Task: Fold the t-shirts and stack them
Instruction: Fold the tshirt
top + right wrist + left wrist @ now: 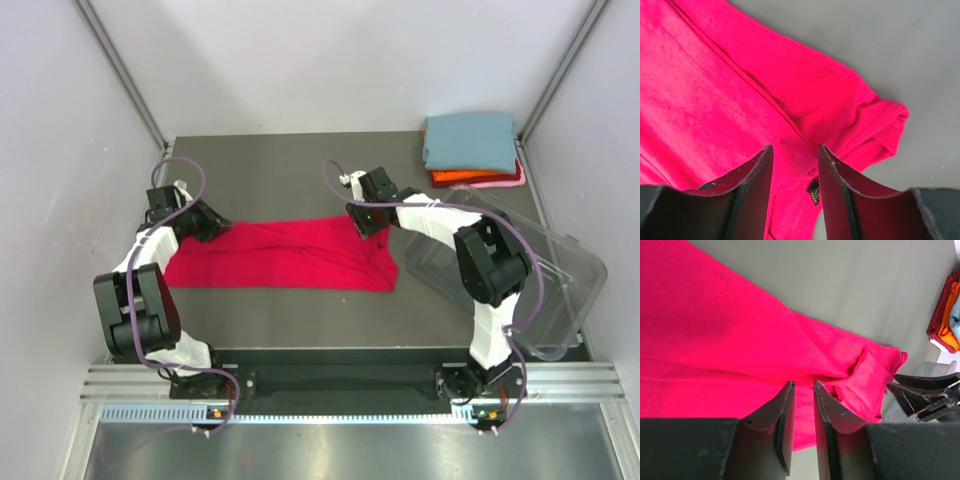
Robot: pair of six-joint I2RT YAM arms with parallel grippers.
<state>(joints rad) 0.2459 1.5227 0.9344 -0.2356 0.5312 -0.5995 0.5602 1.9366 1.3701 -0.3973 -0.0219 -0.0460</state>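
Observation:
The crimson red t-shirt (280,255) lies as a long flat band across the middle of the table. My left gripper (212,228) is over its left end. In the left wrist view its jaws (804,384) stand a narrow gap apart, with the red cloth (715,340) lying flat beyond them and nothing pinched. My right gripper (368,232) is over the shirt's right end, open (795,147), just above the collar with its small black label (814,192). At the back right is a folded stack: the blue-grey shirt (470,140) on the orange one (470,178) and the pink one (505,184).
A clear plastic tub (540,290) lies tilted at the right edge, close behind my right arm. Grey walls and metal posts close in the table on three sides. The right gripper (920,395) also shows in the left wrist view.

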